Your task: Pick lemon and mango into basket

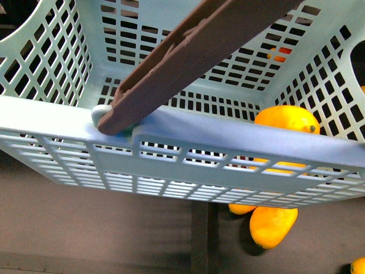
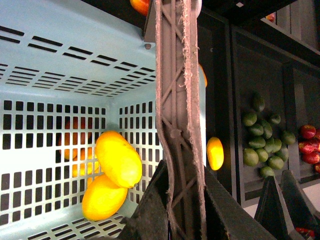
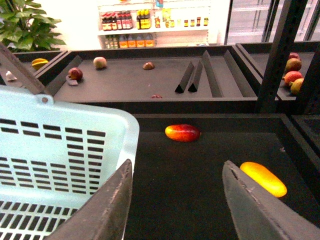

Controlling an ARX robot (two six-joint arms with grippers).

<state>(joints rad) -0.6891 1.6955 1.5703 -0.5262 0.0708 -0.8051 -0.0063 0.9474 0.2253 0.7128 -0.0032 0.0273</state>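
Closest to the front camera is the basket (image 1: 188, 134), light turquoise plastic with slotted walls, and its brown handle (image 1: 194, 54) crosses the picture from about 8 o'clock to 1 o'clock. One smooth orange-yellow mango (image 1: 287, 120) lies inside, against the near wall at about 3 o'clock. The left wrist view shows two such fruits (image 2: 118, 158) together in a corner of the basket.

Left gripper (image 2: 185, 210) has its jaws closed narrow on the handle, one dark finger on each side of it. Right gripper (image 3: 177, 200) has its jaws wide and holds nothing; the basket rim is just beside one finger. Another long plain yellow fruit (image 3: 263, 179) lies on the dark shelf just past the other finger. I cannot tell where the lemon is.
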